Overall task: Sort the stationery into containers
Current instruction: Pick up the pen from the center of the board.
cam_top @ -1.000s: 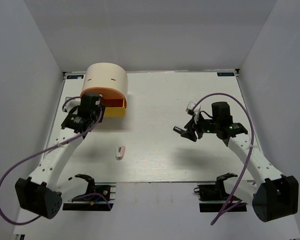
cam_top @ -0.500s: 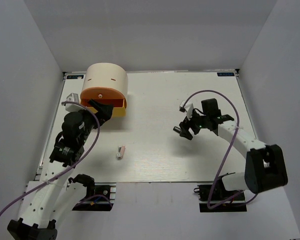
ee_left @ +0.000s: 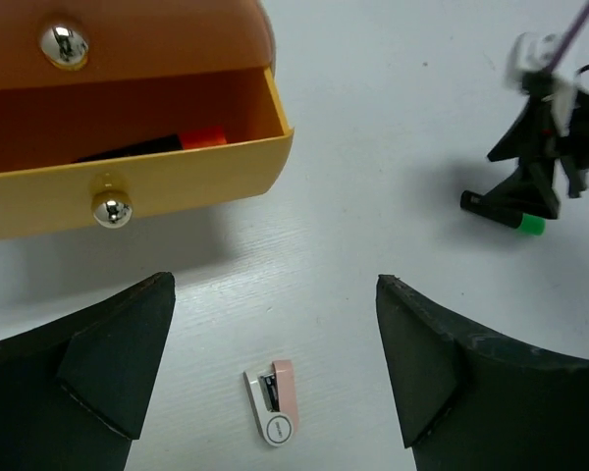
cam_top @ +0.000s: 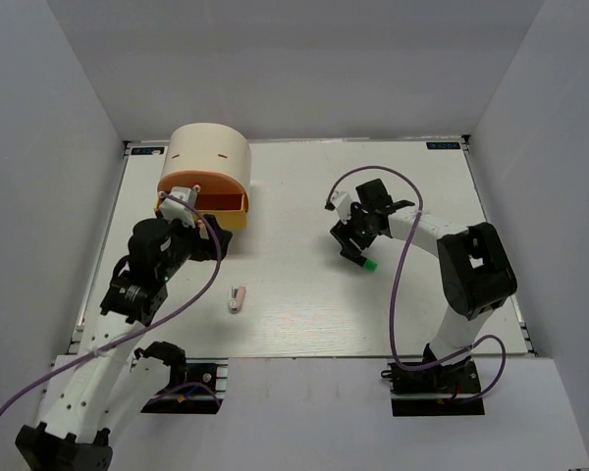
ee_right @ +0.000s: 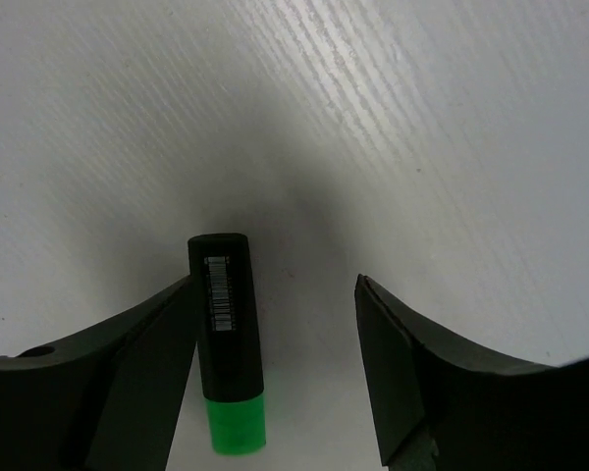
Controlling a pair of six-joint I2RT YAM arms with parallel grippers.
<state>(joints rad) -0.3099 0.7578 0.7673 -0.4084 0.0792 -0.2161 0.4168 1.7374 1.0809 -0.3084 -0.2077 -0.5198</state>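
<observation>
The containers are an orange drawer (cam_top: 188,183) (ee_left: 128,39) and a pulled-out yellow drawer (cam_top: 226,218) (ee_left: 177,182) in a cream cylindrical box (cam_top: 211,155). A black highlighter with an orange cap (ee_left: 157,145) lies in the yellow drawer. My left gripper (cam_top: 198,228) (ee_left: 275,280) hangs open in front of the drawers, high over a stubby white-pink piece (cam_top: 238,298) (ee_left: 273,401). My right gripper (cam_top: 358,245) (ee_right: 275,283) is open, low over the table. A green-capped highlighter (cam_top: 367,262) (ee_right: 226,334) (ee_left: 501,210) lies between its jaws, against the left finger.
White side walls (cam_top: 74,186) close the table in on the left, right and back. The right arm's purple cable (cam_top: 402,255) loops above the table beside the right gripper. Two black stands (cam_top: 167,358) sit at the near edge.
Both grippers have opened wider. The left gripper has drawn back from the yellow drawer. The right gripper has shifted left and away from me, and the green-capped highlighter now shows on the table under it.
</observation>
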